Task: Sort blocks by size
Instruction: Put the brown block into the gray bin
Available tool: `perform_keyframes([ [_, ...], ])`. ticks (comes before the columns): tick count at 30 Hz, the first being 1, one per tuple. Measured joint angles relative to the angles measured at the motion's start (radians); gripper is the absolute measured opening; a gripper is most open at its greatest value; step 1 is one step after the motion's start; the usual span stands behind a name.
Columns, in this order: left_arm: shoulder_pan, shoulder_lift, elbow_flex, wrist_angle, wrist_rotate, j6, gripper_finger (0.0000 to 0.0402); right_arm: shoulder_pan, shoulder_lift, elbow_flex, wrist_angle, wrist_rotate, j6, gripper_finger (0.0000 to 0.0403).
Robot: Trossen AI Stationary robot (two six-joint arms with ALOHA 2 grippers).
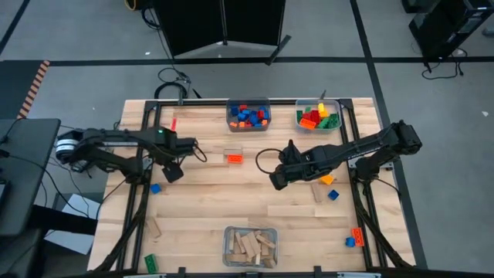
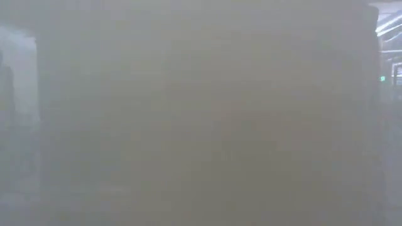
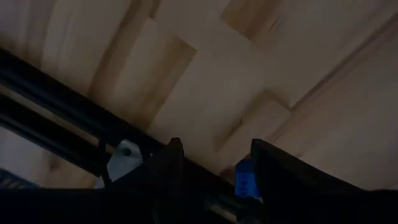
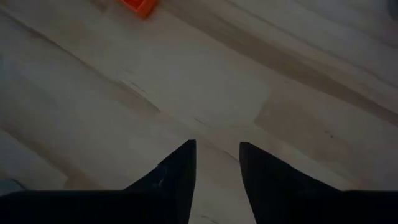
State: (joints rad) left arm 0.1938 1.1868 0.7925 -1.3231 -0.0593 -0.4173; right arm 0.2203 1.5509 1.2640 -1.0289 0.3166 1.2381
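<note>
Three clear bins sit on the desk point(image 1: 201, 201): two at the far edge with coloured blocks point(image 1: 247, 116), one at the near edge with wooden blocks point(image 1: 249, 245). Loose blocks lie scattered, among them an orange one point(image 1: 235, 158) mid-desk. Left gripper point(image 1: 171, 171) hangs over the left side, its jaws apart and empty, a blue block point(image 3: 246, 182) just beyond them. Right gripper point(image 4: 214, 165) is well above bare desk right of centre, jaws narrowly apart, holding nothing.

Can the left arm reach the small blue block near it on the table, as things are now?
Probably yes. The left end effector hovers open just beside the blue block, and only bare table shows between them in the high view.
</note>
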Motion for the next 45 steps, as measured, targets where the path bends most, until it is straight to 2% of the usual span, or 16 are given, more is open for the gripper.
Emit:
perform_keyframes([
  [6,-0.059,0.116,0.000,0.004,-0.003,0.026,0.0195,0.000,0.000,0.000,-0.015,0.001,-0.008,0.0135],
  [16,-0.157,0.216,-0.002,0.069,0.057,0.219,0.0195,0.034,0.001,0.000,-0.016,-0.001,0.015,0.0132],
  [21,-0.160,0.224,-0.042,0.139,0.104,0.285,0.0195,0.047,0.001,0.000,-0.017,0.003,0.050,0.0132],
  [30,-0.160,0.238,-0.129,0.207,0.085,0.332,0.0195,0.059,0.001,0.000,-0.008,0.029,0.098,0.0132],
  [35,-0.160,0.252,-0.130,0.207,0.098,0.332,0.0195,0.059,0.001,0.001,0.008,0.030,0.099,0.0132],
  [45,-0.159,0.396,-0.128,0.212,0.106,0.331,0.0195,0.059,0.002,0.001,0.019,0.031,0.105,0.0132],
])
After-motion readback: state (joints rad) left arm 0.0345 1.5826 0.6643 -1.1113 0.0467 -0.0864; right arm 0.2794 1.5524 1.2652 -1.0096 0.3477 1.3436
